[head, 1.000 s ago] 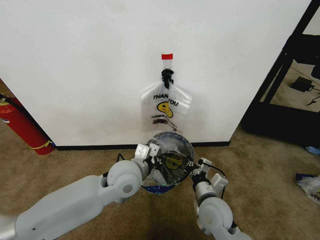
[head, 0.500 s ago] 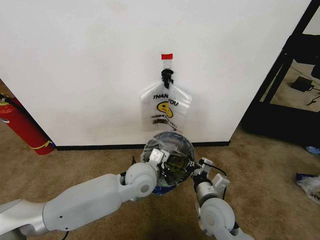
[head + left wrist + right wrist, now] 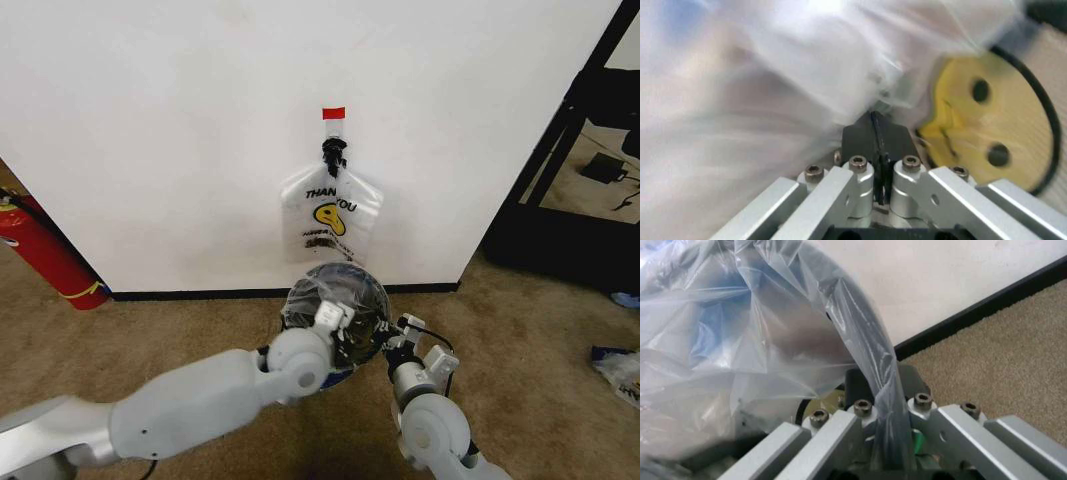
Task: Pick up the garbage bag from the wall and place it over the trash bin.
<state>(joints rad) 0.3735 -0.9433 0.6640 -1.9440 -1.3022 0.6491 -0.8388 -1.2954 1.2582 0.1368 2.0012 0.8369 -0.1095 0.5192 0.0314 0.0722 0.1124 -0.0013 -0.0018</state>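
The trash bin (image 3: 383, 298), round black mesh, stands on the carpet at the foot of the wall (image 3: 150, 130). The garbage bag (image 3: 345, 288), clear and crinkly with blue patches and a yellow smiley (image 3: 987, 130), lies draped over the bin's mouth. Over the bin's near side my left gripper (image 3: 333, 316) is shut, its pads (image 3: 867, 137) pressed together in the film. My right gripper (image 3: 392, 330) is at the bin's right rim, shut on a fold of bag (image 3: 883, 375) that wraps the dark rim.
A flat "THANK YOU" bag bundle (image 3: 333, 215) hangs from a black clip on the wall above the bin. A red fire extinguisher (image 3: 45, 250) leans at the left. A black rack (image 3: 570, 170) stands at the right, with litter (image 3: 620, 365) on the carpet.
My left arm has swung rightward, carrying its gripper from the bin's left rim toward the middle of the near side. The right gripper has barely moved.
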